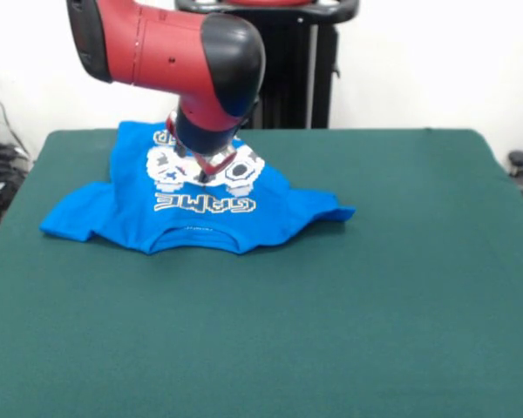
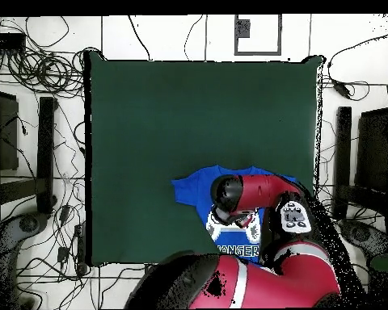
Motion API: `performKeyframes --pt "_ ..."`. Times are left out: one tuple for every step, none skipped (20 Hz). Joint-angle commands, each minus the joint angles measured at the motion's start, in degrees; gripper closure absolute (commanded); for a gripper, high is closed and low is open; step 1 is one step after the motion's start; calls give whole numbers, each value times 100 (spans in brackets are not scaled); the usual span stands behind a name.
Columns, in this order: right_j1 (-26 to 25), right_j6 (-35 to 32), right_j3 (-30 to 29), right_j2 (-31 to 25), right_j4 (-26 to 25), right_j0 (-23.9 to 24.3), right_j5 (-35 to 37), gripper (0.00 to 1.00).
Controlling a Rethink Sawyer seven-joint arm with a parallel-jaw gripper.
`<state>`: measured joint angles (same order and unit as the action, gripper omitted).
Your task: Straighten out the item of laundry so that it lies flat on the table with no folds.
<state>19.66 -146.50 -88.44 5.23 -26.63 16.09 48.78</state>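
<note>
Table [image 1: 331,331]: dark green felt-like top; the lower half of the front view is bare cloth, nothing standing on it.

T-shirt [image 1: 192,218]: small, bright blue, short-sleeved, lying in the upper left of the front view, collar toward the lower edge, print side up, white "GAME" lettering legible. One sleeve reaches left, flat; the other, toward frame centre, ends in a bunched, curled tip. The hem end, further up the frame, is hidden by the arm. Judged light, limp and easily dragged; felt likely grips it, so a pull may ruck it. Best holds: the curled sleeve tip or a hem corner, pulled outward.

Gripper [image 1: 204,171]: at the end of the red and black arm, set down on the controller print mid-chest. State of jaws: cannot tell, hidden under the wrist.
</note>
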Motion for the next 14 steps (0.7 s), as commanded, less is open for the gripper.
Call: performKeyframes --pt "-686 551 1062 -656 -220 221 -768 0" --pt "-690 565 1104 -677 -223 232 -726 0" --pt "-696 590 1160 -698 -227 249 -655 0" --pt "-687 588 1189 -714 -238 249 -598 0" --pt "-656 573 1170 -727 -257 251 -581 0" --pt "-642 576 1177 -755 -256 265 -535 0" --pt "-620 580 1182 -776 -262 267 -486 0" --pt "-587 578 1183 -788 -252 261 -414 0" --pt "-560 565 1177 -795 -264 254 -380 0" --pt "-529 549 1170 -792 -256 239 -329 0" --pt "-491 536 1149 -785 -260 221 -300 0" --pt "-462 541 1152 -786 -247 208 -231 0" --pt "-423 560 1155 -787 -243 195 -159 0" --pt "-384 582 1170 -782 -239 174 -62 0"
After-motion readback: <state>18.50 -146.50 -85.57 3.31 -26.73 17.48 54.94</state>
